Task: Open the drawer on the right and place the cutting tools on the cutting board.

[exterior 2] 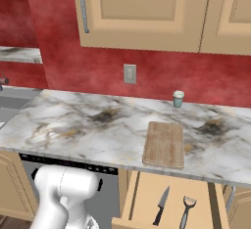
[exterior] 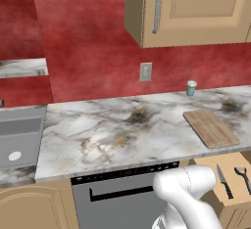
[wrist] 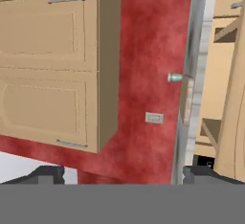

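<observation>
Fingers [wrist: 48, 173] spread wide at the hand view's bottom corners, holding nothing, facing the red wall. Rolled there: table [wrist: 191, 50] edge-on, cutting board [wrist: 186, 101] a thin sliver. Seen flat from the right base view: cutting board [exterior 2: 164, 144], long axis 12 to 6. Open drawer [exterior 2: 147, 198] below at 6; knife [exterior 2: 161, 205] and peeler [exterior 2: 186, 211] inside, working ends toward 12.
</observation>
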Available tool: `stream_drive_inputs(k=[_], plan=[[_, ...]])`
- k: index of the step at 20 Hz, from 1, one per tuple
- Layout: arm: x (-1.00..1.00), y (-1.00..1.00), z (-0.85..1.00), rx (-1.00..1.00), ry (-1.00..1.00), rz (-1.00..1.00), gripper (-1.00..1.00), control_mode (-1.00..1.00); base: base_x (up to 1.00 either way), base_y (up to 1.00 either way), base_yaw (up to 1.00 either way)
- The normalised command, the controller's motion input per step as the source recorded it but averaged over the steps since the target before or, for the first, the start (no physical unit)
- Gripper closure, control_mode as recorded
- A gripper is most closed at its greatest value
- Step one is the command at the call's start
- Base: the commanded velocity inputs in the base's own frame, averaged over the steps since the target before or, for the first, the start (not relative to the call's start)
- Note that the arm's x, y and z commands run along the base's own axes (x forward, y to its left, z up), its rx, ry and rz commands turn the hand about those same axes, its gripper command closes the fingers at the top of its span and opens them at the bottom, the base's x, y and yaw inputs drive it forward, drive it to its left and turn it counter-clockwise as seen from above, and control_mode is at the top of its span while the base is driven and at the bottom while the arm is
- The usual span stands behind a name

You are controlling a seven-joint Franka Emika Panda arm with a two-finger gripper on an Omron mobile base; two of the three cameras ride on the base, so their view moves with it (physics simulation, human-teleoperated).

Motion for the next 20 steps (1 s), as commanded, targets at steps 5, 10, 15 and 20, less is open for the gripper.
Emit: stream_drive_inputs(k=[5, 10, 15, 20], plan=[[0.0, 0.36, 0.82, -0.17, 0.0, 0.0, -1.0, -1.0, 0.0, 0.0, 0.0], [0.0, 0.23, 0.82, -0.17, 0.0, 0.0, -1.0, -1.0, 0.0, 0.0, 0.0], [0.05, 0.1, 0.91, -0.15, -0.02, 0.0, -1.0, -1.0, 0.0, 0.0, 0.0], [0.25, 0.15, 0.72, -0.16, -0.01, -0.01, -1.0, -1.0, 0.0, 0.0, 0.0]])
